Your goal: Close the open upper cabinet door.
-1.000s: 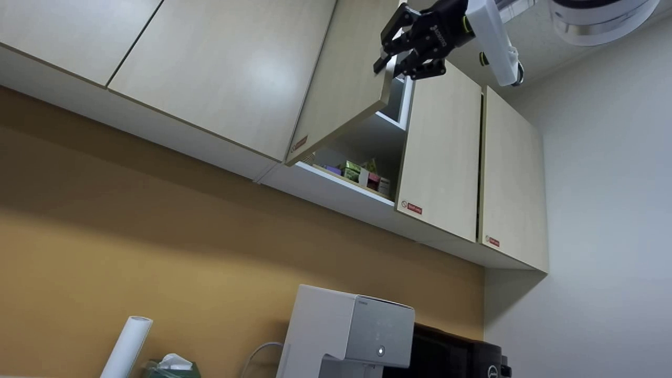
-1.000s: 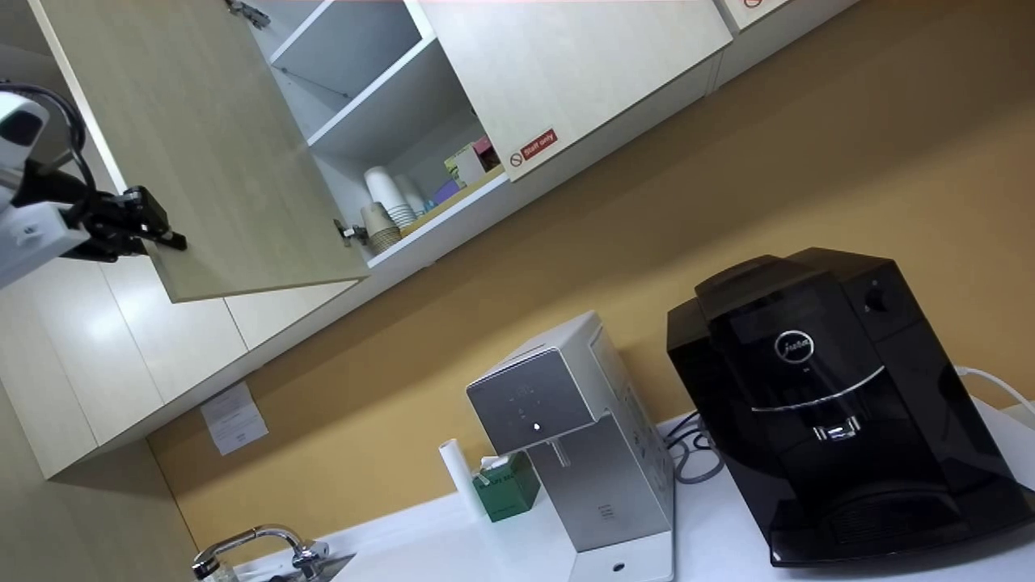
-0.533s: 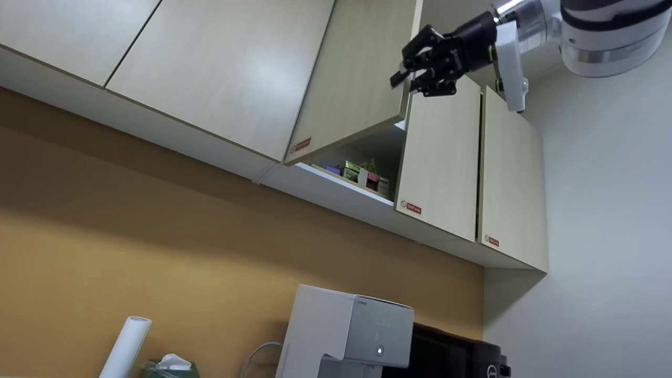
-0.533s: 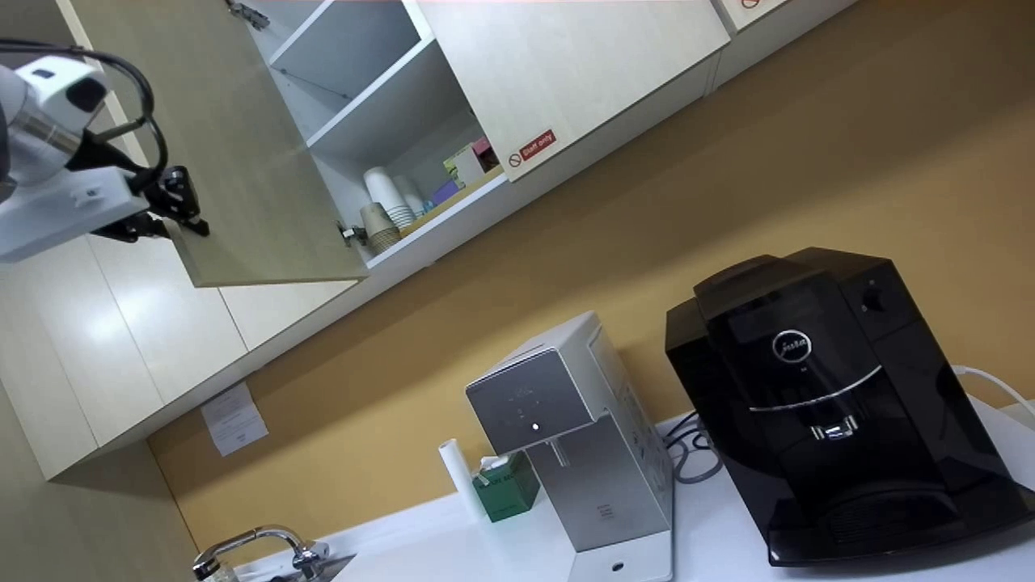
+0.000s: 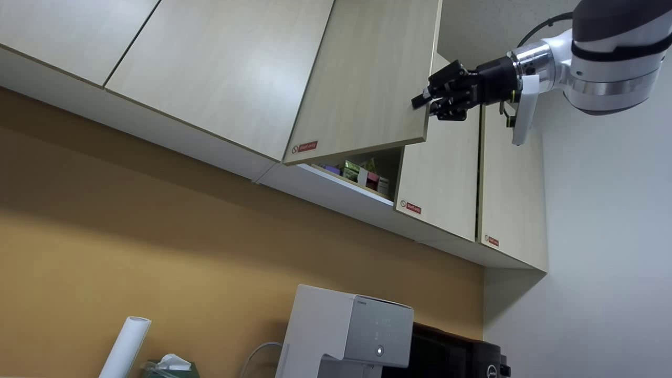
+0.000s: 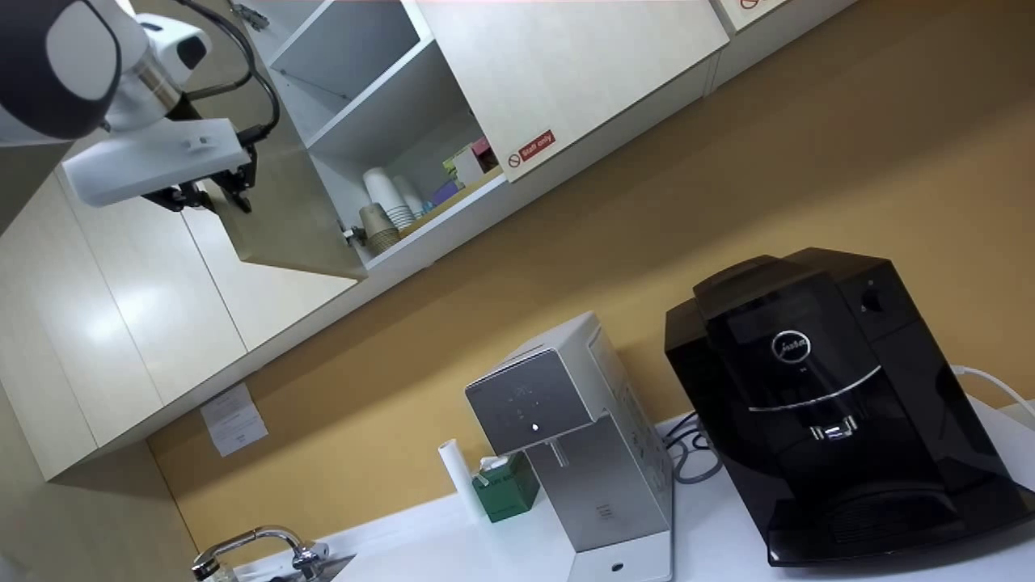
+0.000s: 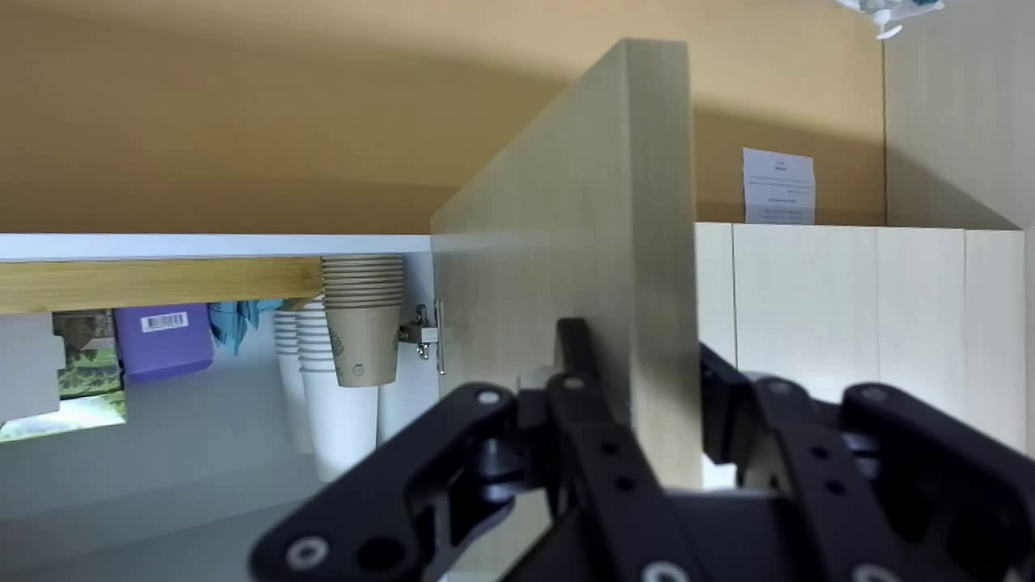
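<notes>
Clean bite here — the claw (image 7: 643, 372) clenches the upper cabinet door (image 5: 362, 79) by its free edge, and that door stands open, angled outward — stacked brown cups (image 7: 364, 343) showing inside, just beside the hinge (image 7: 420, 333)!

Arm (image 5: 611, 73): white, rounded link under a dark grey cover (image 5: 622, 16); black band (image 5: 619, 53) and silver ring (image 5: 614, 86) around it. In an exterior view, pale grey oval disc (image 6: 83, 58) in a dark surround. Wrist collar (image 5: 533, 59): cylindrical, bare metal. Black cables (image 6: 267, 81) loop past a white block (image 6: 171, 44) with a black patch (image 6: 192, 52). Long white housing (image 6: 158, 162), rounded ends; small emblem (image 6: 196, 144), unreadable. Hand (image 7: 645, 364): black, bar-like linkages, silver screw heads (image 7: 307, 553), dark round recesses (image 7: 381, 554).
</notes>
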`<state>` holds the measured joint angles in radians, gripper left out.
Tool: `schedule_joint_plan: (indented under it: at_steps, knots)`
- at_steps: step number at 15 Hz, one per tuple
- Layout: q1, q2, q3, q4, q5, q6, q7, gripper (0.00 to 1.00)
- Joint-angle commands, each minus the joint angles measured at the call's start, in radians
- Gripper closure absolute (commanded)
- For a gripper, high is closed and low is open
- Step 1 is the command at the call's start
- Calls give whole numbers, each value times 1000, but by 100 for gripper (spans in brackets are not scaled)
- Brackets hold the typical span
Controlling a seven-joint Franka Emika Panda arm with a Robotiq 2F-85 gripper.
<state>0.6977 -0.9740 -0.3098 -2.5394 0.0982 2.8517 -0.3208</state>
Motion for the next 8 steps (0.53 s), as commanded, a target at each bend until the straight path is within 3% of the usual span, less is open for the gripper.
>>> schedule_joint_plan:
  at_steps: [1, 3, 4, 8]
  knots:
    - [138, 86, -57, 117, 43, -12, -65, 93]
    - [129, 95, -57, 125, 39, -12, -68, 93]
    - [31, -8, -47, 20, 16, -34, -62, 74]
    - [31, -7, -47, 23, 17, -41, -64, 74]
